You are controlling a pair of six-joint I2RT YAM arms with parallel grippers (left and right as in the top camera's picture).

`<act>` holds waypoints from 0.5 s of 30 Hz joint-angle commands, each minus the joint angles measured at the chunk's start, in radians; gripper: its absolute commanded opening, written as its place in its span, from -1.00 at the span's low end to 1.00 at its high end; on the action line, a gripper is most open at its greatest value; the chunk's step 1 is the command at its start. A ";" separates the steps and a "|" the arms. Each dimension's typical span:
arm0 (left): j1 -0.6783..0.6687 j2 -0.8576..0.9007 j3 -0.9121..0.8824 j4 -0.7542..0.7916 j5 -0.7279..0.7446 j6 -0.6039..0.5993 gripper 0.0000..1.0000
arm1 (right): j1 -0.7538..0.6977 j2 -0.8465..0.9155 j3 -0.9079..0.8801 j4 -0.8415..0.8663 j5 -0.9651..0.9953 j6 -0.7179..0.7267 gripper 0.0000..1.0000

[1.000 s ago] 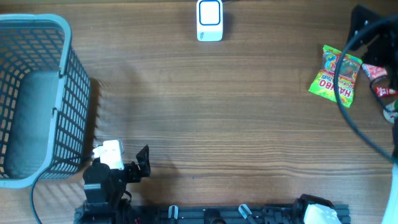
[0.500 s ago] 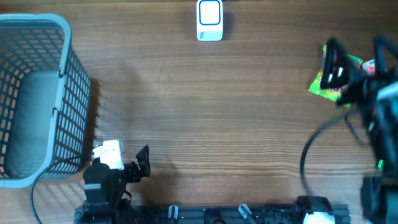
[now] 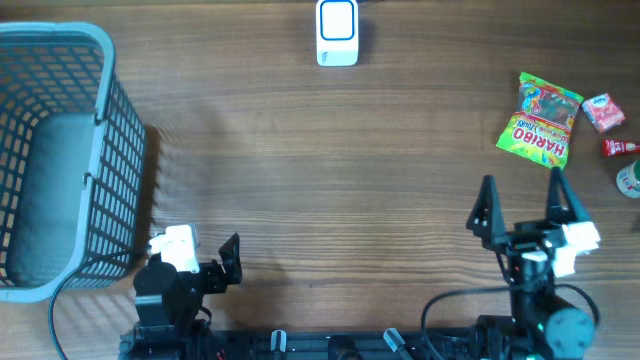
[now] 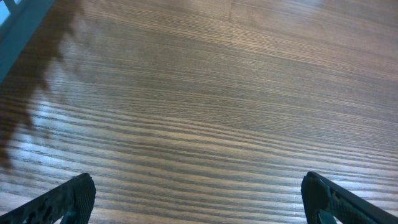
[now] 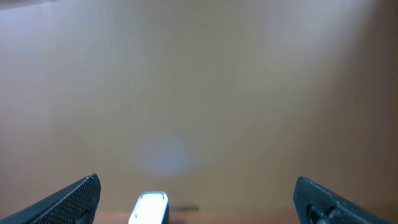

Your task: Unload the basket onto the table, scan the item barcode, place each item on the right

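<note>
Right claw, spread and empty, is facing the bag lying just ahead, long axis running away from it, while the left claw, also spread, is sitting well apart.

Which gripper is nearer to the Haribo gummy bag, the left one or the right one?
Right. The right gripper is open, just on the robot's side of the Haribo gummy bag. The left gripper is far off, beside the basket.

The table looks like smooth wood grain with a soft sheen. At nine o'clock, the basket is matt grey-blue plastic mesh. The scanner at twelve is glossy white plastic. The sweets bag at two is shiny printed film. The right gripper has matt black fingers, finely textured.
</note>
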 commanded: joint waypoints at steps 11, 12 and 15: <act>0.003 -0.007 -0.011 0.000 -0.002 -0.006 1.00 | -0.013 -0.011 -0.113 -0.254 0.067 0.014 1.00; 0.003 -0.007 -0.011 0.000 -0.002 -0.006 1.00 | -0.013 -0.011 -0.113 -0.254 0.067 0.014 0.99; 0.003 -0.007 -0.011 0.000 -0.002 -0.006 1.00 | -0.013 -0.011 -0.113 -0.254 0.067 0.013 0.99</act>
